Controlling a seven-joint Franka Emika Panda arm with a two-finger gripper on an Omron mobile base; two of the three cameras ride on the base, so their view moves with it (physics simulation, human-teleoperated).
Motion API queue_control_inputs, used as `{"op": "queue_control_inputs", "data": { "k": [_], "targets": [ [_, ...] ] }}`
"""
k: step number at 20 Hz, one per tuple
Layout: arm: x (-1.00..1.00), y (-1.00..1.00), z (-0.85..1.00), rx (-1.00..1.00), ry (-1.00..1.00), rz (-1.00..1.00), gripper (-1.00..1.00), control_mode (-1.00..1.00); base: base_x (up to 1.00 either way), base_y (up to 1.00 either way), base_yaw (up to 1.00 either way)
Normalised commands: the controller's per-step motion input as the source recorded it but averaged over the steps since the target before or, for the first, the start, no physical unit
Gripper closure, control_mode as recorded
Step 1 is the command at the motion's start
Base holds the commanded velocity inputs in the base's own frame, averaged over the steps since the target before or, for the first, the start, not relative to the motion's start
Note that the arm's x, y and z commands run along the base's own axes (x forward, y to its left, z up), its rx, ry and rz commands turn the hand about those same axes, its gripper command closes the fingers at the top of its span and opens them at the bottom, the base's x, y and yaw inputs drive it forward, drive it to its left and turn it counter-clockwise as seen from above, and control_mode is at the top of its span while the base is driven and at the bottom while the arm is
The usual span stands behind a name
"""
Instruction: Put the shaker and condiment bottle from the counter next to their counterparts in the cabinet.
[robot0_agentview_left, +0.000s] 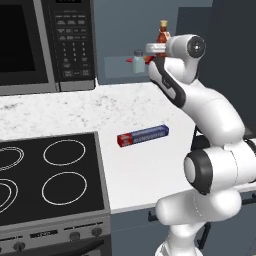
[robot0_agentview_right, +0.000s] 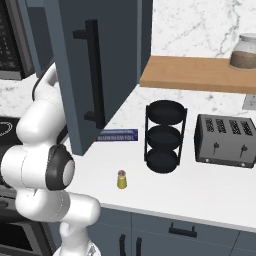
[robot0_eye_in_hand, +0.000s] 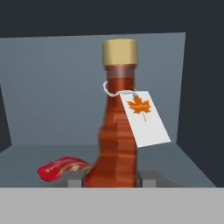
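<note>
The condiment bottle, red-brown and ribbed with a tan cap and a white tag bearing an orange leaf, stands upright between the two fingers of the gripper, which are closed on its lower body. In the left base view the bottle is carried at the far end of the extended arm, inside the open cabinet above the counter. Whether its base already rests on the cabinet's shelf or hangs just above it cannot be told. Just left of the bottle and touching or nearly touching it lies the red-orange condiment item, its counterpart; farther left on the same shelf stands the pale shaker with a grey cap.

Step in hand, as judged: placing the bottle beside its counterpart, the first half of the task. The next move calls for seating the base flat on the shelf, then parting the fingers and drawing the hand straight back without tipping the tall bottle or nudging the red-orange item.

The yellow shaker remains on the near part of the counter, left of a black three-tier rack and well apart from a blue and red box; it has not yet been fetched.
</note>
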Motion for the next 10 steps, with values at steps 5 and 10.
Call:
{"op": "queue_control_inputs", "data": {
  "k": [5,10],
  "targets": [
    [0.32,0.00,-0.21,0.00,0.00,0.00,1.00,-1.00,0.00,0.00,0.00],
    [0.17,0.00,-0.25,0.00,0.00,0.00,-1.00,-1.00,0.00,0.00,0.00]
  ]
}}
